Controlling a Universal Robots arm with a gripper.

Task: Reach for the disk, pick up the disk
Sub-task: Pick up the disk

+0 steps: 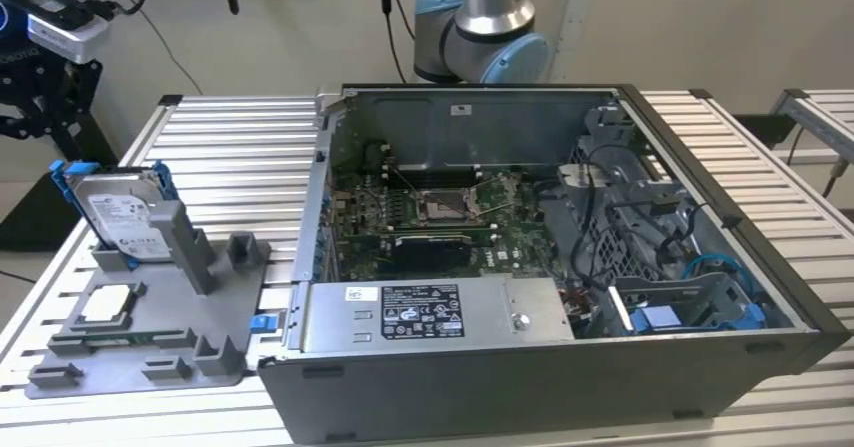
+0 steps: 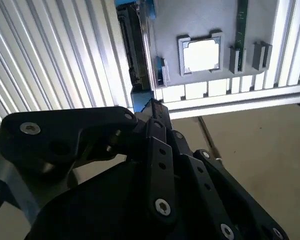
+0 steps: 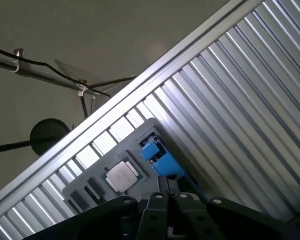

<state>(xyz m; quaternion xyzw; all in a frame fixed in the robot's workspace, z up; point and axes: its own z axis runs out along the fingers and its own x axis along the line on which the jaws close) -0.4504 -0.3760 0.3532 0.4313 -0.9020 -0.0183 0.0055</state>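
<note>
Disk is standing on edge in a slot of the grey holder. That's out on the slatted surface at the exterior view's left, just beside the open computer case. The hand hangs close over it, near the edge of the surface going by both wrist views. It's set fully closed.

What worries us: in the second wrist view the disk is edge-on, so it's a thin target with its blue frame sticking out around it. Come in a bit off-line and the hand probably clips that frame or the grey post right next to it. Then the disk tips or jams in its slot.

Grabbing blue plastic instead of metal looks like a slip waiting to happen, since we'd guess those clips flex. And if the slot is snug, the whole holder may lift too. That could bounce the small square chip out of its pocket nearby.
</note>
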